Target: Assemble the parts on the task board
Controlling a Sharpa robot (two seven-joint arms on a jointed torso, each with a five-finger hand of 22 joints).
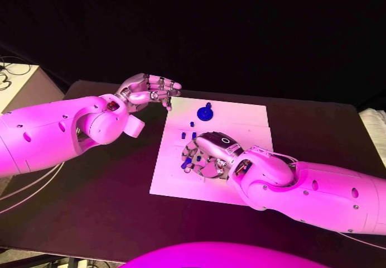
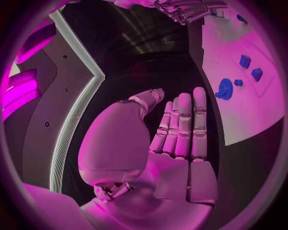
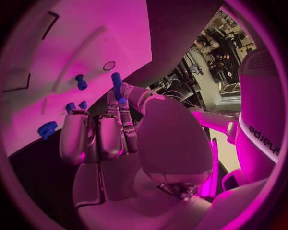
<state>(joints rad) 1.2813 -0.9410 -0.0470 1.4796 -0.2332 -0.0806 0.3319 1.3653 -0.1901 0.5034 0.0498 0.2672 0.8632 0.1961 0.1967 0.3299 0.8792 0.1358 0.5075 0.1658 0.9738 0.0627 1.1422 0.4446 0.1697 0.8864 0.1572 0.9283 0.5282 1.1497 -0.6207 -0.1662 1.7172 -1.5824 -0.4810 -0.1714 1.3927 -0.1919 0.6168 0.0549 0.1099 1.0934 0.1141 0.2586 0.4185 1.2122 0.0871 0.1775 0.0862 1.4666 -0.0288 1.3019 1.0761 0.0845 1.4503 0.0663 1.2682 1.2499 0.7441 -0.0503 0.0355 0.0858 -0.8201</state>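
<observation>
Slim blue peg (image 3: 116,85) pinched in right robot hand (image 1: 206,156) over flat white task board (image 1: 241,120); left robot hand (image 1: 150,90) empty, fingers straight.

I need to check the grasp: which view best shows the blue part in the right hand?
The right wrist view: the blue part stands out pinched at the fingertips of the right hand. In the head view, most of it shows between the hand's fingertips. The left wrist view catches just that hand's fingers.

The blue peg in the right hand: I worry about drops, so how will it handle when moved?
The blue peg looks rigid and light. Only the right hand fingertips pinch it, so it may slip. Being slim and rounded, it would probably roll on the task board.
</observation>
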